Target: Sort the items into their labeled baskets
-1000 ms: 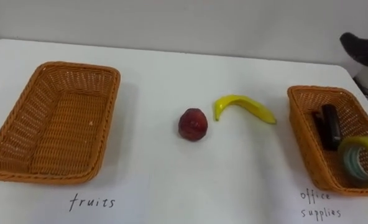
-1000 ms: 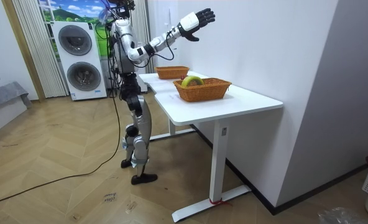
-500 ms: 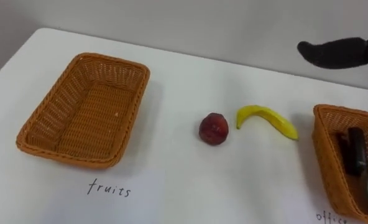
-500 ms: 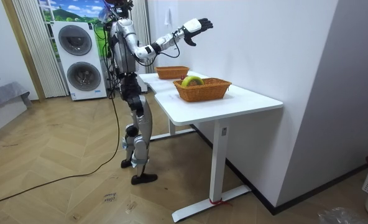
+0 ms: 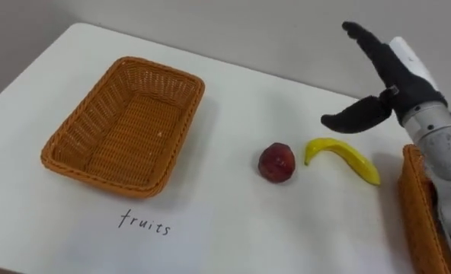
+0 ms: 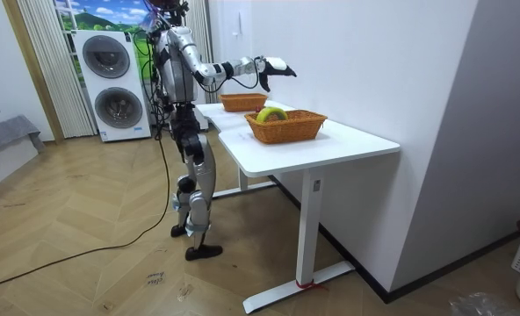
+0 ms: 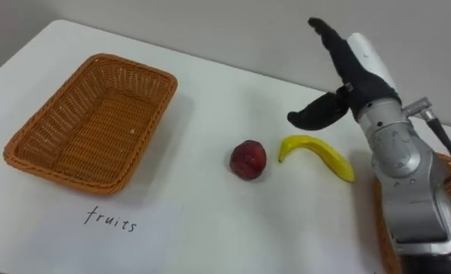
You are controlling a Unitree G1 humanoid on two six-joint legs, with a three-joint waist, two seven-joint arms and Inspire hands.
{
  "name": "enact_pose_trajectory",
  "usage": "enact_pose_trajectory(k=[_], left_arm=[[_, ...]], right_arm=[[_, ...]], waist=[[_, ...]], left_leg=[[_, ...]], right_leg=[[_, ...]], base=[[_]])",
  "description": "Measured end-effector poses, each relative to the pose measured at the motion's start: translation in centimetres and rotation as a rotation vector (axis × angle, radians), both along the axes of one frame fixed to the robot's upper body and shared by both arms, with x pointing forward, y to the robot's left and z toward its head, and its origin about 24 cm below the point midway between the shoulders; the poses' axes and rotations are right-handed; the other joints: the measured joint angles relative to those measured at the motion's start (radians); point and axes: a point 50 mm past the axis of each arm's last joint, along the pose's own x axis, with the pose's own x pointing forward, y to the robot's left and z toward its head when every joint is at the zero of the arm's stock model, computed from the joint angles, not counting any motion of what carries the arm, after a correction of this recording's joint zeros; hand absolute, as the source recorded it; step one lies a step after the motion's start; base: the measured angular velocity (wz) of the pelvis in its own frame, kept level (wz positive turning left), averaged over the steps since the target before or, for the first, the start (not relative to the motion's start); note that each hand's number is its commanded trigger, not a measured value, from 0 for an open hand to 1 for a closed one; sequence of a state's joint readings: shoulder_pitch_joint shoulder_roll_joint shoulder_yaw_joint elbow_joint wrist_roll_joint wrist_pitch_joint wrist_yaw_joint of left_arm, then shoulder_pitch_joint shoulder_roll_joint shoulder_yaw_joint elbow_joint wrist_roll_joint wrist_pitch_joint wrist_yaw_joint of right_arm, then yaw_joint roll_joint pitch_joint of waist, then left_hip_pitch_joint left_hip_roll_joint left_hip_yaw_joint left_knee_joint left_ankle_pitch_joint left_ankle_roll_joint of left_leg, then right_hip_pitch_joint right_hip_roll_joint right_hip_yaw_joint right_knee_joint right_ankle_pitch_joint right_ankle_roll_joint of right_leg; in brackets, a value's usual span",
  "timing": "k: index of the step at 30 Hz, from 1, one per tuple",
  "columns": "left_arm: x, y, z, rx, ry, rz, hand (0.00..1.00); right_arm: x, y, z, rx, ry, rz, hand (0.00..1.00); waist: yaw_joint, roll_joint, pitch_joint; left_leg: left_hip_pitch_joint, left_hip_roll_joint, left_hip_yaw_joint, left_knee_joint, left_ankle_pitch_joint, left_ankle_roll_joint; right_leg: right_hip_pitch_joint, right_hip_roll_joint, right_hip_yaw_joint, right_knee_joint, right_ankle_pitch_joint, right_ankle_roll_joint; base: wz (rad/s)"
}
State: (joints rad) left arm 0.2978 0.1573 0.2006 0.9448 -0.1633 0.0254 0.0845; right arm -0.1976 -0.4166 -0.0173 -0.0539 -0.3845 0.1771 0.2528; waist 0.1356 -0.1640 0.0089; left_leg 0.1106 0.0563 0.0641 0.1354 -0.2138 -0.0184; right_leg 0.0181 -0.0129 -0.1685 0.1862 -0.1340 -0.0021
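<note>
A yellow banana [image 5: 343,156] [image 7: 318,157] lies on the white table, with a dark red fruit [image 5: 276,163] [image 7: 247,160] just to its left. My right hand [image 5: 384,80] [image 7: 347,74] hovers open above the banana, fingers straight and thumb spread, touching nothing. The empty wicker basket marked for fruits [image 5: 126,124] [image 7: 90,121] sits at the left. The office supplies basket [image 5: 421,215] [image 6: 286,125] stands at the right edge, partly behind my forearm; a yellow-green tape roll [image 6: 272,113] shows in it in the room view.
The white table [image 5: 233,221] runs up to a white wall at the back. A handwritten label [image 5: 143,223] lies in front of the fruit basket. In the room view I stand at the table's long side, washing machines [image 6: 111,83] behind me.
My right arm has come down from high over the office supplies basket to just above the banana. The eye views have shifted, so the things sit further right in the picture.
</note>
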Motion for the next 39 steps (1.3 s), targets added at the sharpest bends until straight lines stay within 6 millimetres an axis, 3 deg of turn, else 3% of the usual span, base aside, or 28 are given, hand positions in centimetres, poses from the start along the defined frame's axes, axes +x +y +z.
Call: enact_pose_trajectory(k=[13,21,27,39], left_arm=[[0.9,0.1,0.1,0.016,0.003,-0.042,0.00],[0.8,0.5,0.1,0.025,0.025,-0.050,0.00],[0.9,0.6,0.2,0.022,0.029,-0.052,0.00],[1.7,0.4,0.1,-0.013,0.014,-0.069,0.00]], right_arm=[[0.5,-0.2,-1.9,-0.164,0.173,0.024,0.00],[0.9,-1.4,-3.8,-0.253,0.290,-0.028,0.00],[0.8,-2.1,-4.5,-0.346,0.350,-0.069,0.00],[0.6,-2.6,-5.4,-0.341,0.403,-0.088,0.00]], waist=[[0.010,-0.002,0.0055],[0.020,-0.016,0.0008],[0.029,-0.012,0.0034],[0.037,0.003,0.0128]], left_leg=[[-0.016,0.000,-0.012,0.001,0.001,0.000],[-0.031,-0.001,-0.015,0.011,0.001,0.000],[-0.038,-0.001,-0.017,0.013,0.000,0.000],[-0.046,-0.001,-0.024,0.016,0.000,0.000]], right_leg=[[-0.011,-0.001,-0.009,-0.002,0.000,0.000],[-0.015,-0.003,-0.020,-0.006,0.000,0.000],[-0.015,-0.002,-0.022,-0.015,0.001,-0.001],[-0.019,-0.002,-0.024,-0.016,0.001,-0.001]], base=[[0.02],[0.02],[0.00],[0.01]])
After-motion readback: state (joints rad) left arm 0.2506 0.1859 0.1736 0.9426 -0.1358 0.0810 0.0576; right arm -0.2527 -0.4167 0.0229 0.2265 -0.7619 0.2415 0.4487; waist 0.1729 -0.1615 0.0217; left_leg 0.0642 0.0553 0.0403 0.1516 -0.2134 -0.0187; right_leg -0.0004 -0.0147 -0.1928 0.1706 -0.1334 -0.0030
